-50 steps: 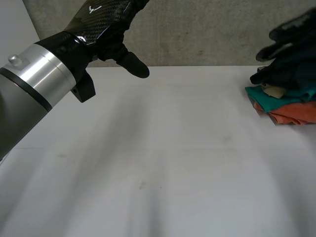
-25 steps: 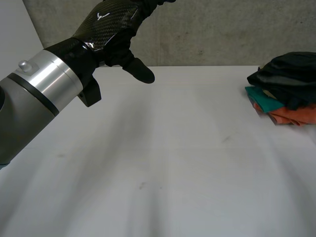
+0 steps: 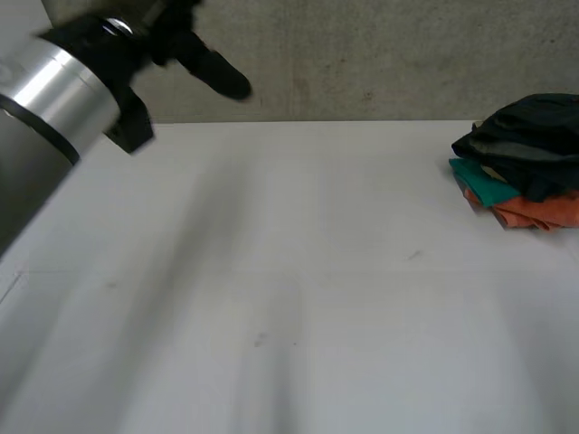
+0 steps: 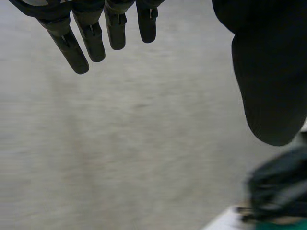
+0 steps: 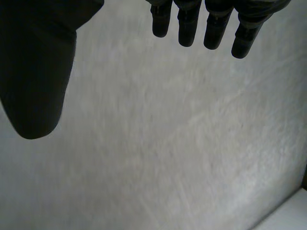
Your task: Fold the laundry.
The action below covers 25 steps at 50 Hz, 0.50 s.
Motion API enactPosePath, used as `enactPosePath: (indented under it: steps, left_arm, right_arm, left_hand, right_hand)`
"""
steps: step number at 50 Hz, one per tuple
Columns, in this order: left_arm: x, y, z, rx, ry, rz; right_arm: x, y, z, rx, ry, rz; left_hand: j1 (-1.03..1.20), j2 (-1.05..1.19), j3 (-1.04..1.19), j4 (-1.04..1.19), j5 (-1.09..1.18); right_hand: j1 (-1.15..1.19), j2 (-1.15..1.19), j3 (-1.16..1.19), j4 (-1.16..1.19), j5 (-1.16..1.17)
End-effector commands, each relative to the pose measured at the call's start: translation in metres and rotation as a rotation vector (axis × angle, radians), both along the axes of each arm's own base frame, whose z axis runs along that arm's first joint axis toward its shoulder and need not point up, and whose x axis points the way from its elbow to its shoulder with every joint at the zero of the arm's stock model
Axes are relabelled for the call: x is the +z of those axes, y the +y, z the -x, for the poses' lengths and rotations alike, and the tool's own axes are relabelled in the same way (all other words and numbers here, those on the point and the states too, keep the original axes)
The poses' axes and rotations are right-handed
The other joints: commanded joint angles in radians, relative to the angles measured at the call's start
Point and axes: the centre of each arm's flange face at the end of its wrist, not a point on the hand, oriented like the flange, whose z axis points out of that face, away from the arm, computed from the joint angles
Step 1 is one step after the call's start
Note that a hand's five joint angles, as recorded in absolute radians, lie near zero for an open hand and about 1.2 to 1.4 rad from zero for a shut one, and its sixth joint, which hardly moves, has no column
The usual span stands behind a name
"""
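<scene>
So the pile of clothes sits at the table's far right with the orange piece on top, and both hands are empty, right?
Not quite. In the head view a dark garment lies on top; the orange piece is at the bottom. The rest is right.

Light is diffuse and moderately bright. White table: evenly lit, brightest surface in the head view. Stack of dark, teal and orange clothes: faint soft-edged shadow on the table just beneath it, and the dark top garment shows little detail. Grey concrete wall behind the stack is dimmer. Silver metal cuff, well left of the stack, carries a bright highlight band. In the wrist views, left robot hand and right robot hand read near-black against the pale wall.
</scene>
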Motion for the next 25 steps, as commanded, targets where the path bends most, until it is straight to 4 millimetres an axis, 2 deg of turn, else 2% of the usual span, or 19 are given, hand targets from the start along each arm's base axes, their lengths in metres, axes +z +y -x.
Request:
enactPosePath:
  steps: [1, 4, 5, 7, 8, 12, 17, 25]
  left_arm:
    - [0.013, -0.041, -0.058, 0.424, 0.029, -0.096]
    - [-0.002, -0.052, -0.068, 0.485, -0.048, -0.169]
    - [-0.020, -0.055, -0.070, 0.494, -0.131, -0.233]
    - [-0.038, -0.056, -0.070, 0.494, -0.220, -0.294]
    - [-0.063, -0.055, -0.070, 0.491, -0.322, -0.372]
    - [-0.100, -0.055, -0.071, 0.478, -0.436, -0.440]
    - [-0.116, -0.058, -0.070, 0.486, -0.424, -0.409]
    - [-0.103, -0.055, -0.068, 0.480, -0.377, -0.332]
  right_arm:
    - [-0.012, 0.056, -0.144, 0.396, -0.327, -0.098]
    - [-0.029, 0.079, -0.172, 0.490, -0.444, -0.198]
    - [-0.040, 0.093, -0.186, 0.543, -0.520, -0.261]
    - [-0.053, 0.113, -0.203, 0.614, -0.622, -0.345]
    - [-0.056, 0.120, -0.209, 0.641, -0.649, -0.370]
    - [-0.066, 0.143, -0.223, 0.720, -0.702, -0.454]
    - [-0.071, 0.147, -0.228, 0.760, -0.626, -0.458]
    - [-0.067, 0.145, -0.233, 0.775, -0.520, -0.420]
  left_hand:
    - [0.005, -0.018, -0.038, -0.020, -0.048]
    - [0.005, -0.018, -0.038, -0.020, -0.048]
    - [0.005, -0.018, -0.038, -0.020, -0.048]
    - [0.005, -0.018, -0.038, -0.020, -0.048]
    - [0.005, -0.018, -0.038, -0.020, -0.048]
    - [0.005, -0.018, -0.038, -0.020, -0.048]
    - [0.005, -0.018, -0.038, -0.020, -0.048]
    - [0.005, -0.018, -0.038, -0.020, -0.048]
  right_hand:
    - [-0.044, -0.034, -0.038, -0.043, -0.056]
    - [-0.044, -0.034, -0.038, -0.043, -0.056]
    - [-0.044, -0.034, -0.038, -0.043, -0.056]
    - [-0.044, -0.034, -0.038, -0.043, -0.056]
    - [-0.044, -0.034, -0.038, -0.043, -0.056]
    - [-0.044, -0.034, -0.038, -0.043, -0.056]
    - [-0.044, -0.034, -0.038, -0.043, -0.056]
    - [-0.044, -0.034, -0.038, -0.043, -0.056]
